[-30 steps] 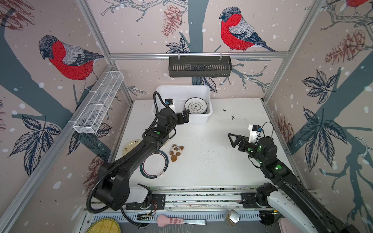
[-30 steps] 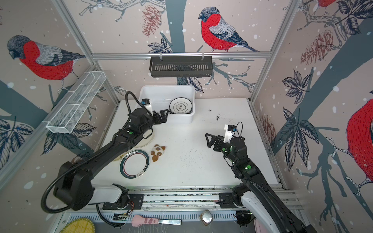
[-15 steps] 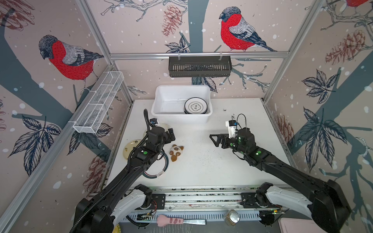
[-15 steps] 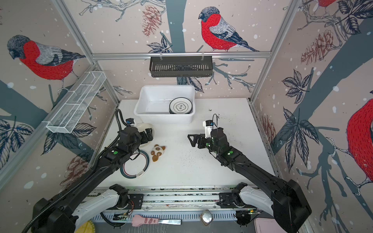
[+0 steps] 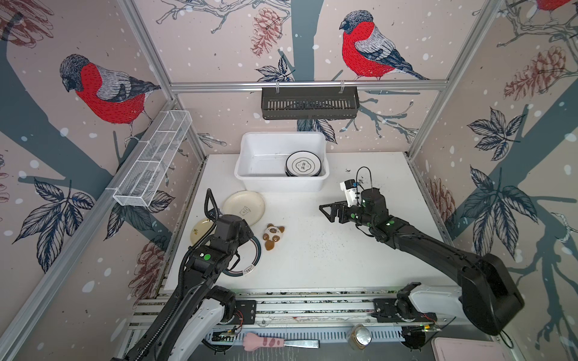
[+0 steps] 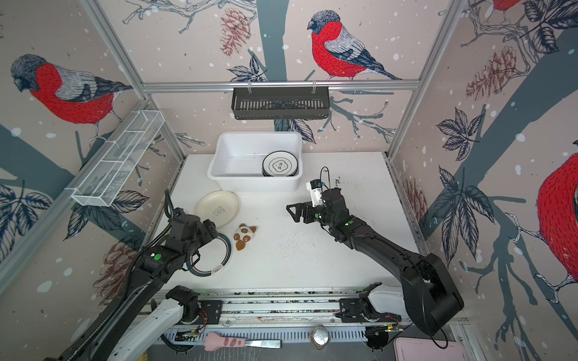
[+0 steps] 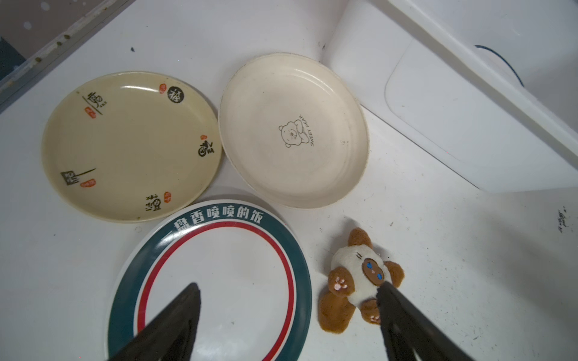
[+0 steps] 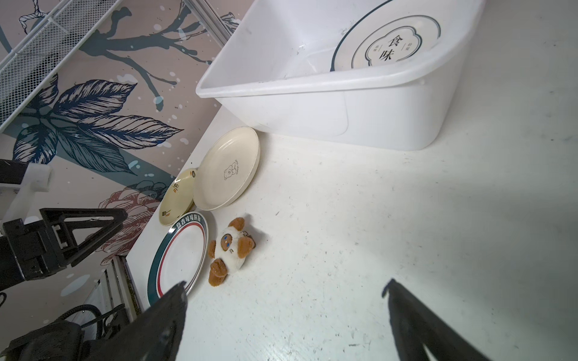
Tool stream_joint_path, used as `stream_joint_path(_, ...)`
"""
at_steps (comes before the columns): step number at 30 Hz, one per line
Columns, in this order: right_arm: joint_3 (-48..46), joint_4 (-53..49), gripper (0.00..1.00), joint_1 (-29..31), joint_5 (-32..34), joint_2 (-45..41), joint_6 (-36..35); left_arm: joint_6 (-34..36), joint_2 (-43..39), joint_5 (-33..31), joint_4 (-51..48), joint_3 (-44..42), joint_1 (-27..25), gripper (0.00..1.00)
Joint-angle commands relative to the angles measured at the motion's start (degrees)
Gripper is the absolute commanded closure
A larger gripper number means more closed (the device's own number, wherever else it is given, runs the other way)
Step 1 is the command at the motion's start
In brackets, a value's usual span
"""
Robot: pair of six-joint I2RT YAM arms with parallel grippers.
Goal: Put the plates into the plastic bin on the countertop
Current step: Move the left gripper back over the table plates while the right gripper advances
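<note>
White plastic forms the plastic bin [image 5: 281,186], set at the back of the surface [image 5: 344,259]. Dark-rimmed plates [image 5: 302,164] are stacked in the bin's right end, and the left part of its floor is seen bare.

In front of the bin's left corner, near the surface's left edge, three plates are laid flat. A cream bear plate [image 7: 294,131] is close to the bin's front wall. A yellowish plate [image 7: 131,147] meets it rim to rim. A green-rimmed plate [image 7: 219,275] is just beside both. A panda toy [image 7: 359,278] is found just beside the green rim.

The left tool [image 7: 289,286] is held wide above that rim and nothing is gripped. The right tool [image 5: 328,212] is spread wide and nothing is held; it is raised over the broad open stretch in front of the bin's right end.
</note>
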Motion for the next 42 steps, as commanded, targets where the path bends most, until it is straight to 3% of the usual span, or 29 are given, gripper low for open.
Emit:
stream_joint_path(1,-0.7,2.5,0.01,-1.4,-4.2,-0.3,-0.2,-4.5,3.9,-2.2,-7.9,2.2,0.7,0.06)
stream_joint_path(8,-2.5,2.9,0.01,-3.7,-3.8,-2.7,-0.3,-7.6,10.1,-4.1,-11.6,3.0,1.6,0.03)
stream_joint_path(16,-1.7,0.2,0.01,-1.8,-0.4,-4.4,-2.7,-7.4,16.7,2.6,0.2,-1.0,2.6,0.03)
stream_joint_path(29,-2.8,1.9,0.01,-3.0,-2.7,-3.8,-0.4,-3.6,24.2,12.2,14.7,-2.9,2.6,0.03)
stream_joint_path(34,-2.5,2.1,0.01,-3.2,-3.9,-2.7,0.3,0.7,26.8,14.8,19.3,-2.2,2.6,0.09)
stream_joint_path(42,-1.8,1.2,0.01,-3.2,-4.5,-2.1,0.4,1.4,30.7,18.8,25.6,-4.1,2.5,0.13)
